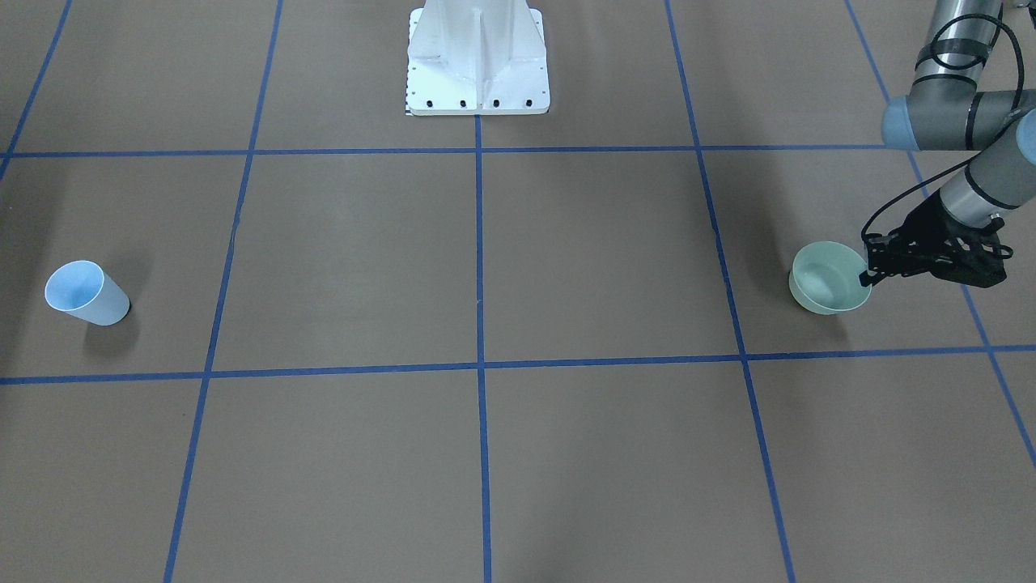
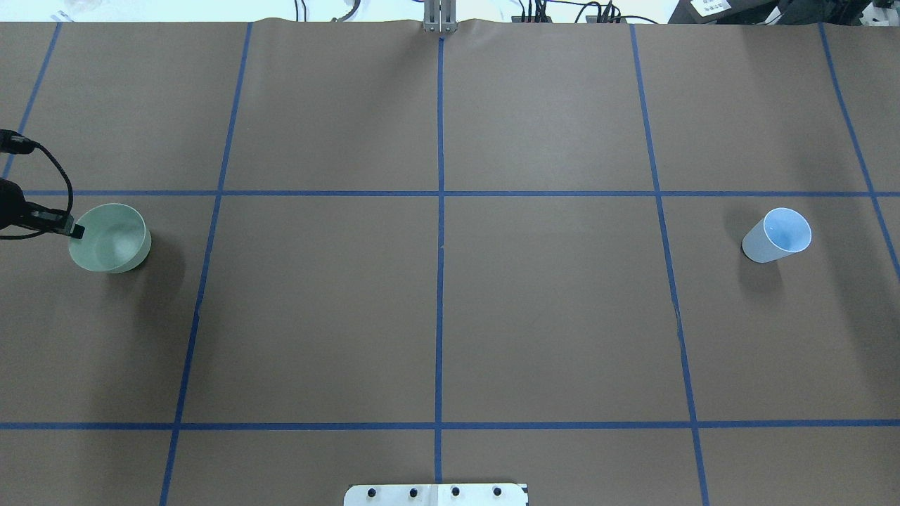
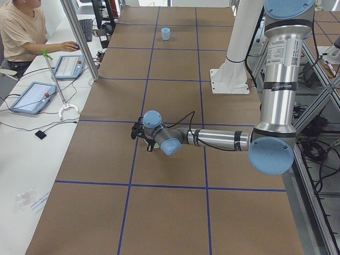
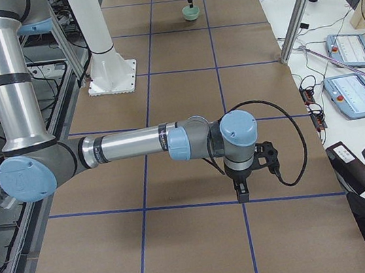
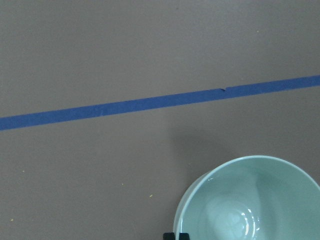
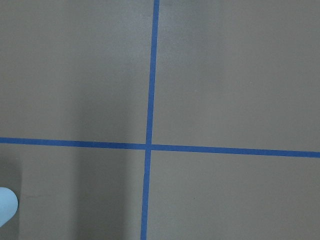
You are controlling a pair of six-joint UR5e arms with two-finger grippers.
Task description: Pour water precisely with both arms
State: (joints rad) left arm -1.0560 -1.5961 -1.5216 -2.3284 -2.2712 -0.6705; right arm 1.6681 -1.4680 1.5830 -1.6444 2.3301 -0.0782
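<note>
Where the left gripper [image 1: 868, 277] meets the green bowl [image 1: 825, 283], its fingers [image 5: 171, 236] sit close together, pinching the rim. No water can be seen in the bowl's bottom, only faint white glints. The blue cup [image 1: 85, 293] stands well apart at the table's [image 1: 566, 267] other end. The right gripper [image 4: 241, 195] hangs above a tape line [image 4: 179, 205]; whether its fingers are open cannot be told.

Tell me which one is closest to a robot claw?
The green bowl: the left gripper sits right at its rim. The blue cup stands alone, far across the table.
</note>
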